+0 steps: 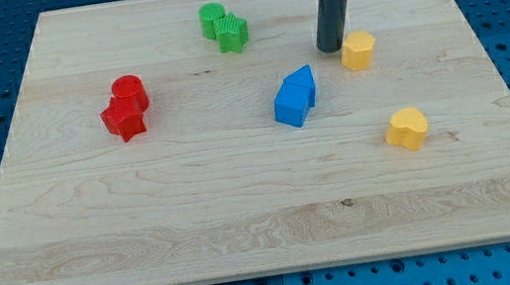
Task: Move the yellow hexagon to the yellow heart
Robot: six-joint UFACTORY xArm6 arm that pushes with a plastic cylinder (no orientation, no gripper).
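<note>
The yellow hexagon [357, 50] lies on the wooden board [245, 214] at the view's upper right. The yellow heart [407, 128] lies below it and a little to the right, apart from it. My tip [331, 48] comes down from the view's top and stands just left of the yellow hexagon, touching or nearly touching its left side.
Two blue blocks [295, 97] sit together near the middle, left of and below my tip. A green cylinder [212, 18] and a green star-like block [233, 34] touch at the top middle. A red cylinder [130, 91] and red star [123, 120] touch at the left.
</note>
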